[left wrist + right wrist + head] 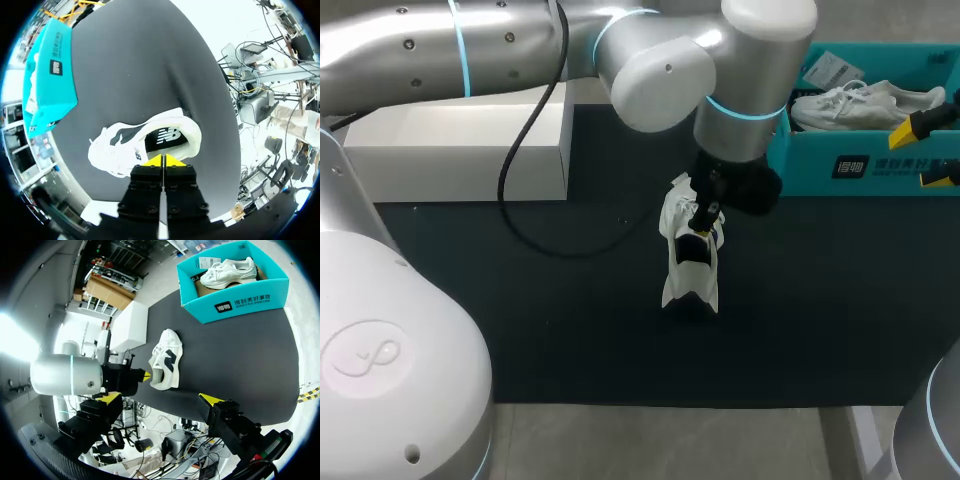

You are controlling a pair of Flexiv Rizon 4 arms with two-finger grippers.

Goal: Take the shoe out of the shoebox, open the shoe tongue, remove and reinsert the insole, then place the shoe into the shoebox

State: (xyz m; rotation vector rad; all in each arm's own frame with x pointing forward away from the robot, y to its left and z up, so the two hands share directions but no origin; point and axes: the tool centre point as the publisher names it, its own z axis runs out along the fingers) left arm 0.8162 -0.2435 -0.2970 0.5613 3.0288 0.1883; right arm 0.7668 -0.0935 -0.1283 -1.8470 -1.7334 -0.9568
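Note:
A white sneaker with black side markings lies on the black mat, out of the box; its dark insole shows through the opening. My left gripper hangs over its heel end, shut, with the yellow tips pressed together at the rim of the opening; nothing shows pinched between them. The teal shoebox stands at the back right with a second white sneaker inside. My right gripper hovers open high above the table. From the right wrist view, the sneaker and shoebox lie ahead of my open right gripper.
A white box stands at the back left of the table. A black cable from my left arm loops down over the mat beside it. Light floor shows past the mat's front edge.

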